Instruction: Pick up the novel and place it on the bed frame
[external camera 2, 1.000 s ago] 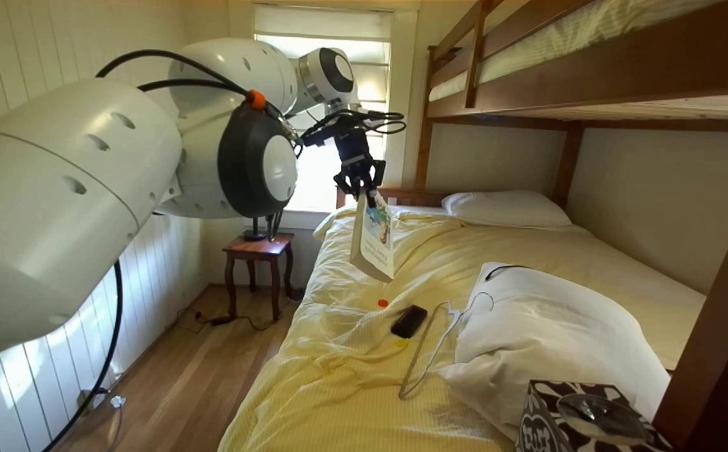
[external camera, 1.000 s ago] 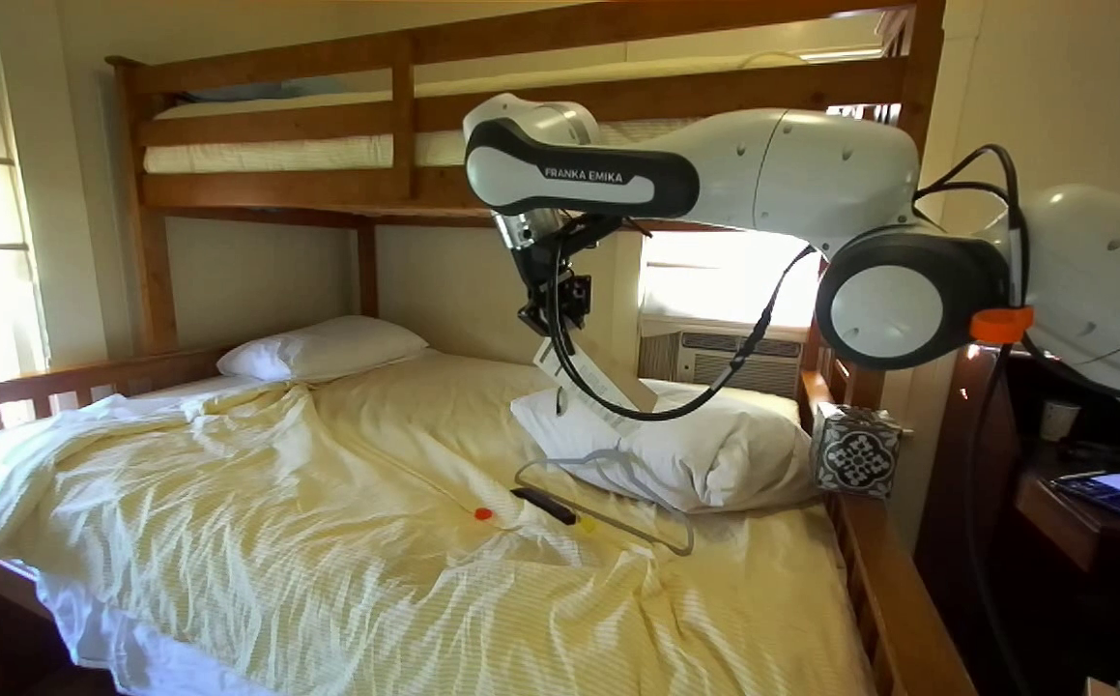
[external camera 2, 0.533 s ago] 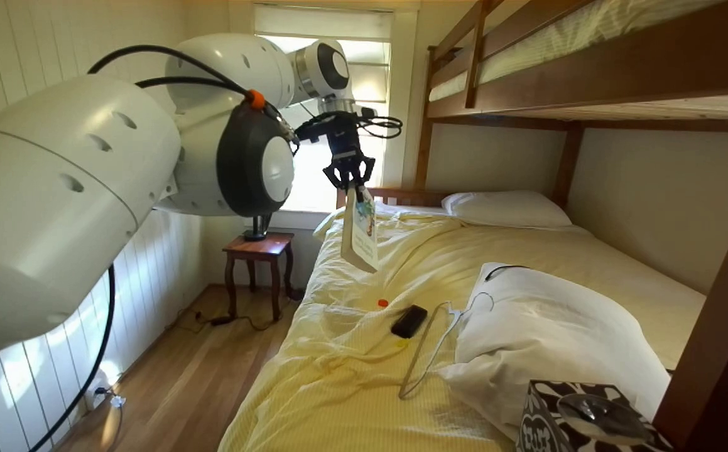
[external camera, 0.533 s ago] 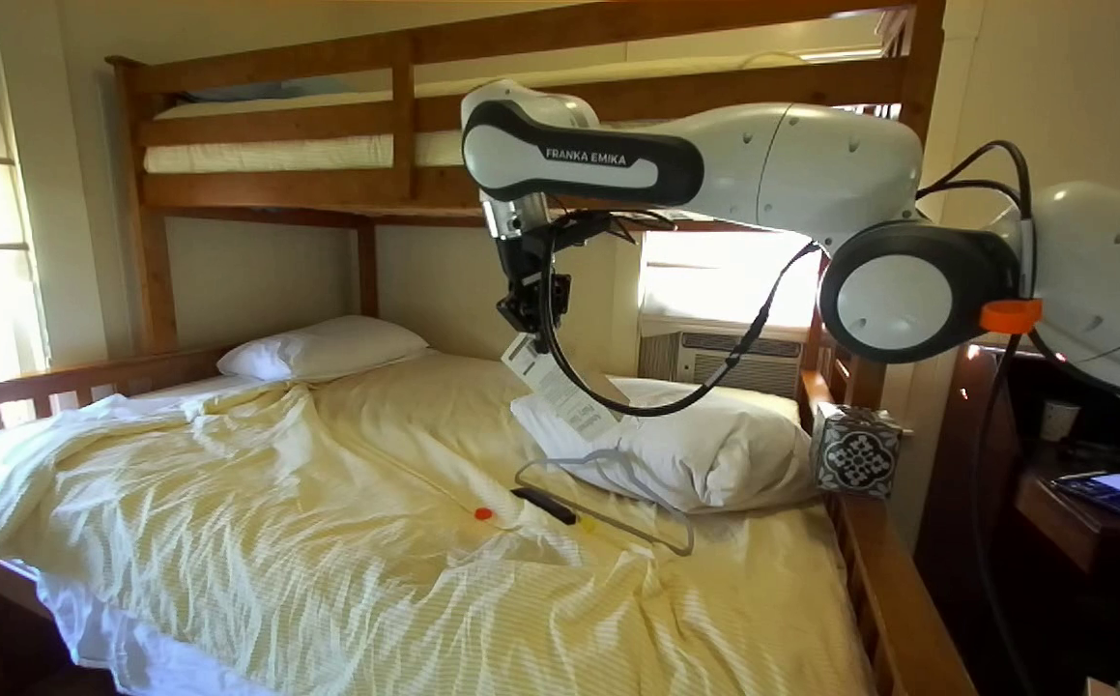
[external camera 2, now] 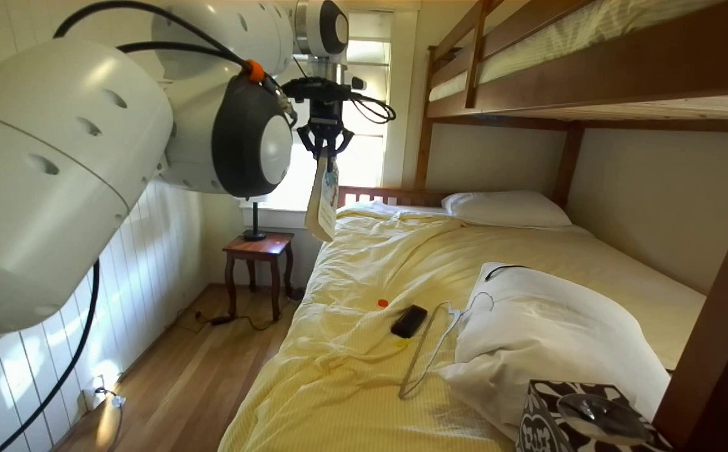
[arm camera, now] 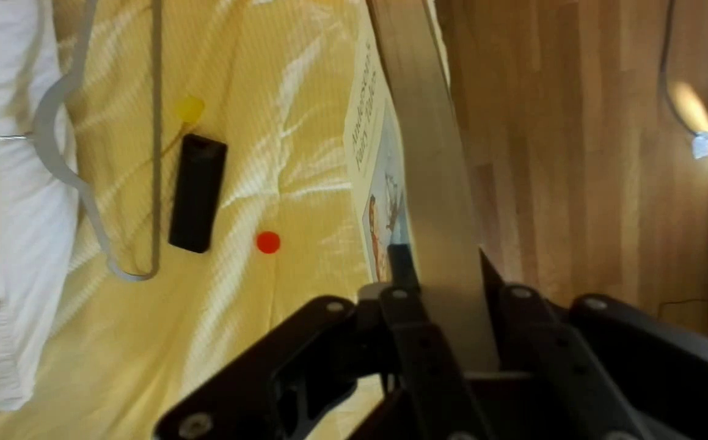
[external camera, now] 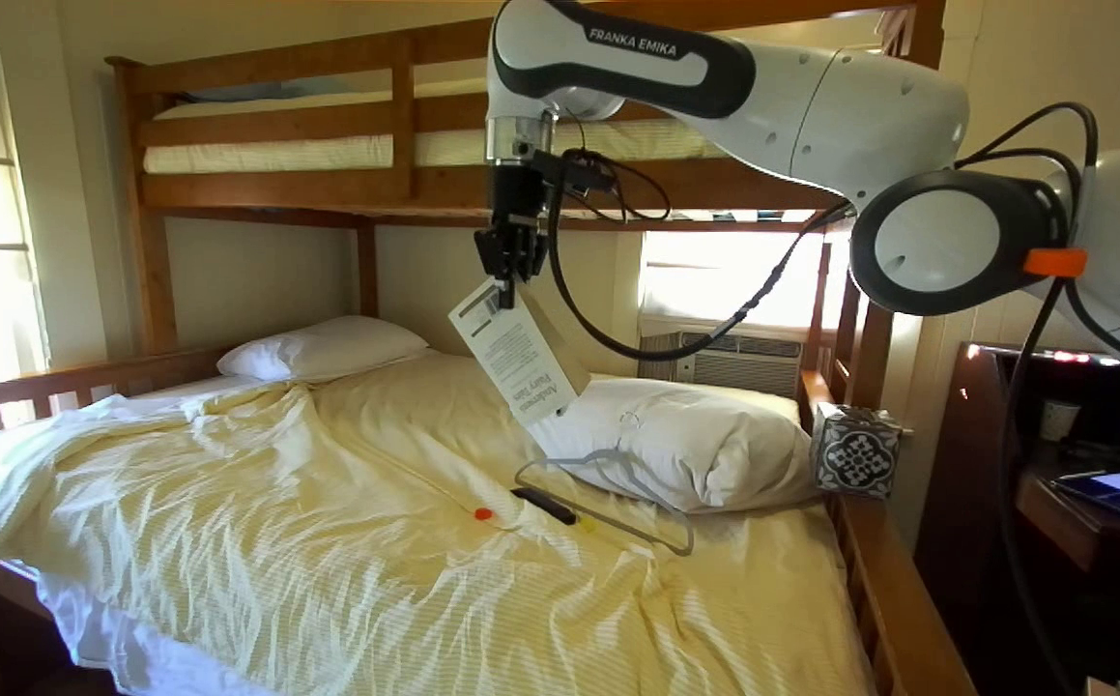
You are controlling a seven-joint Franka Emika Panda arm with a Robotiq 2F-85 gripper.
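Yellow bedding [external camera: 328, 541] fills the lower part of an exterior view; brown bed frame [external camera: 270, 188] runs across the top. My claw [arm camera: 448, 275], lower right in the wrist view, is clenched on the book [external camera: 518, 362], which I hold tilted in the air, near centre in both exterior views. Wrist view, left: white pillow [arm camera: 11, 232], hanger [arm camera: 45, 131].

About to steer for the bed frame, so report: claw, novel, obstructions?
Claw shut on novel. Novel aloft, tilted, not yet on bed frame. Possible obstruction: patterned box standing on bed frame.
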